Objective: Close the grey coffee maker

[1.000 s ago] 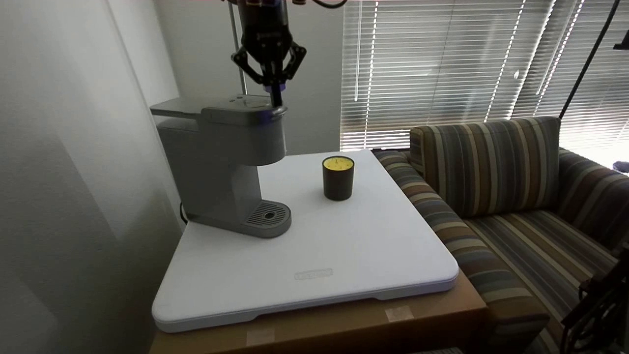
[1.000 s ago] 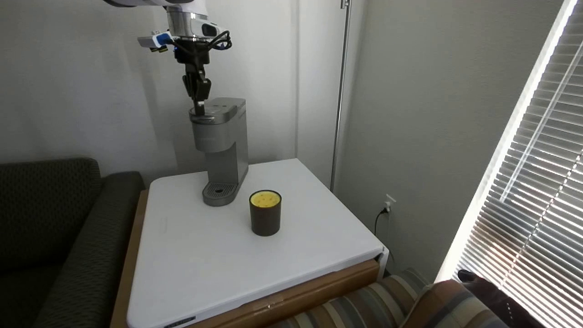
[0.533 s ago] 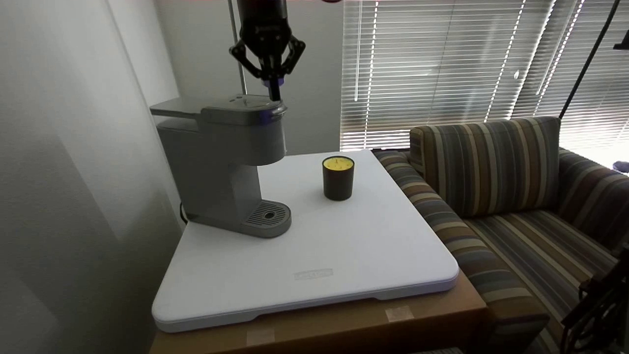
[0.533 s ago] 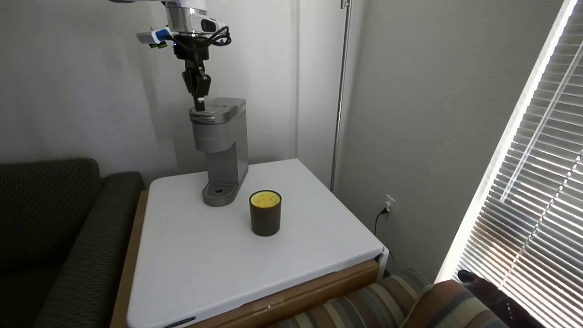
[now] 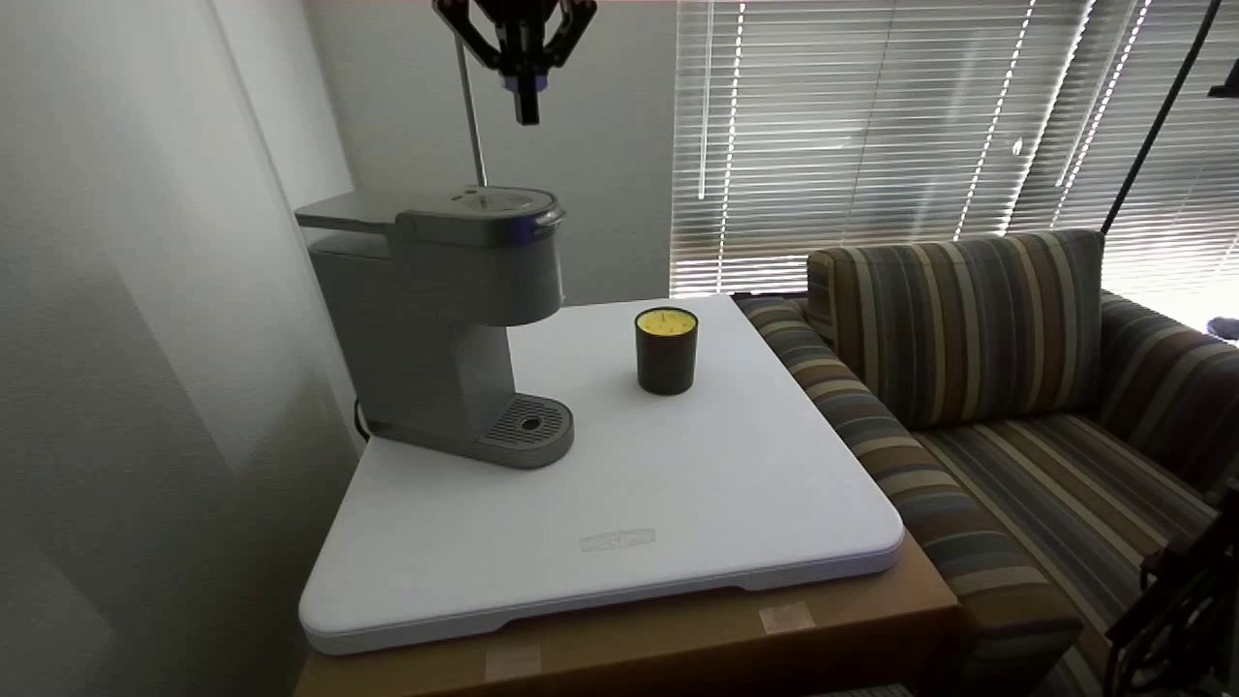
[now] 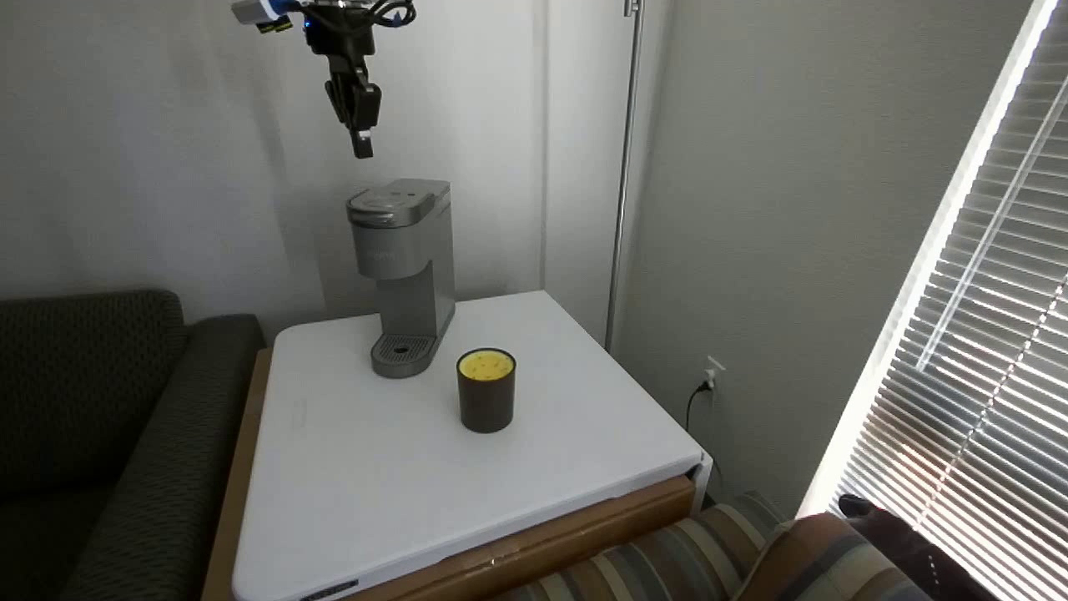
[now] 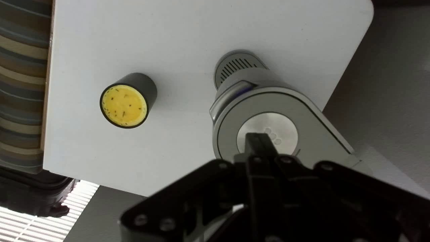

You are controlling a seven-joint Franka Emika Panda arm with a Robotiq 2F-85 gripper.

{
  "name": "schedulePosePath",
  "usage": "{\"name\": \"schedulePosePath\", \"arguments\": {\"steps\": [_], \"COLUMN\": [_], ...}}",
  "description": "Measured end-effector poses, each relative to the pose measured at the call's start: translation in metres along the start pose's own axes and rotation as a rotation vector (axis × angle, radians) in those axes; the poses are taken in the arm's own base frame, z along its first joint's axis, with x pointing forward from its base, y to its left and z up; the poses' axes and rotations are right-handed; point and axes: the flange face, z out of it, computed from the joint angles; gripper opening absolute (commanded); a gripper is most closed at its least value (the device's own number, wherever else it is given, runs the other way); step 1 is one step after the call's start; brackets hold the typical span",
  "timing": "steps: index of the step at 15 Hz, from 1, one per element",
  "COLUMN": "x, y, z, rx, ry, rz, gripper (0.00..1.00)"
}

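The grey coffee maker (image 5: pixel 416 310) stands upright on the white table; it also shows in an exterior view (image 6: pixel 400 250). Its hinged top lid (image 5: pixel 494 201) lies flat on the brew head, with no gap visible; it also shows in an exterior view (image 6: pixel 392 200). In the wrist view the lid (image 7: pixel 309 134) lies below the fingers, with a round silvery disc and a front handle. My gripper (image 5: pixel 527 114) is shut and empty, with its fingertips apart from the lid and above it; it also shows in an exterior view (image 6: pixel 363 150) and in the wrist view (image 7: pixel 258 136).
A dark jar (image 5: pixel 666 358) with a yellow top stands near the coffee maker on the white table (image 5: pixel 619 503); it also shows in the wrist view (image 7: pixel 124 104). A wall (image 5: pixel 252 387) stands close behind the machine. A striped armchair (image 5: pixel 968 339) is beside the table.
My gripper has risen from the front of the lid to well above it, still shut. The lid and the coffee maker have not visibly moved.
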Motion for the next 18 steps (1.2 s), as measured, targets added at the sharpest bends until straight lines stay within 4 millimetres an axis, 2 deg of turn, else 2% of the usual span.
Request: {"name": "schedulePosePath", "arguments": {"steps": [2, 3, 4, 6, 14, 15, 18], "x": [-0.0005, -0.0006, -0.0007, -0.0007, -0.0007, -0.0007, -0.0007], "y": [0.0006, 0.0008, 0.0009, 0.0009, 0.0009, 0.0009, 0.0009], "z": [-0.0081, -0.0111, -0.0128, -0.0136, -0.0137, -0.0137, -0.0137], "rx": [0.005, 0.007, 0.008, 0.009, 0.009, 0.009, 0.009], "ry": [0.009, 0.013, 0.015, 0.016, 0.016, 0.016, 0.016], "rz": [-0.002, -0.002, -0.003, -0.006, -0.01, -0.01, -0.01], "gripper": [0.0, 0.26, 0.27, 0.39, 0.95, 0.99, 1.0]}}
